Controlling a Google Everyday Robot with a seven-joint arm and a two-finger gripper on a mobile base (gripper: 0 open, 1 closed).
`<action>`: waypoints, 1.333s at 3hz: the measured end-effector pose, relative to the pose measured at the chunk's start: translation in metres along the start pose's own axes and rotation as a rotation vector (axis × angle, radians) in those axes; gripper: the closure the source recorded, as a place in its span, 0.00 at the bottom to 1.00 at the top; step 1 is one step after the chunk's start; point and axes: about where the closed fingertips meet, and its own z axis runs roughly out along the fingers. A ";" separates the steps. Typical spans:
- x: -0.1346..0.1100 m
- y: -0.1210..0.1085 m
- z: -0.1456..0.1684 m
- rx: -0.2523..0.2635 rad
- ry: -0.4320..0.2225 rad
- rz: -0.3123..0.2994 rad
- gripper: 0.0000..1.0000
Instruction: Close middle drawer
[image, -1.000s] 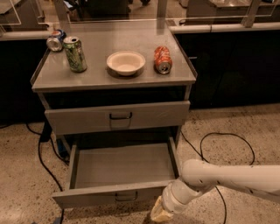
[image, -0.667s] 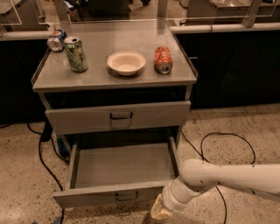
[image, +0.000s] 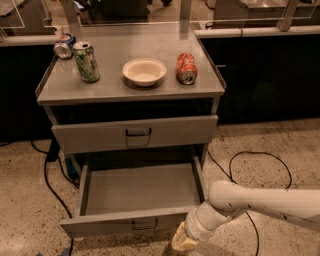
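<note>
The middle drawer (image: 110, 223) of the grey metal cart is pulled far out toward me. It is wide and shallow, its inside (image: 142, 187) holds nothing, and its low flat front has a small dark loop handle (image: 145, 225). My gripper (image: 182, 243) is low at the bottom of the view, just in front of the right part of the drawer's front, right of the handle. My white arm (image: 260, 202) reaches in from the right. Whether the gripper touches the front does not show.
The drawer with the taller front (image: 135, 132) above is closed. On the cart top stand a green can (image: 86, 61), a crushed can (image: 64, 46), a white bowl (image: 144, 71) and an orange can (image: 186, 68) on its side. Black cables (image: 260, 160) lie on the speckled floor.
</note>
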 end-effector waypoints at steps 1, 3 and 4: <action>0.005 -0.010 0.005 0.013 0.007 -0.030 1.00; 0.004 -0.036 0.000 0.129 0.087 -0.078 1.00; 0.000 -0.064 -0.005 0.156 0.119 -0.105 1.00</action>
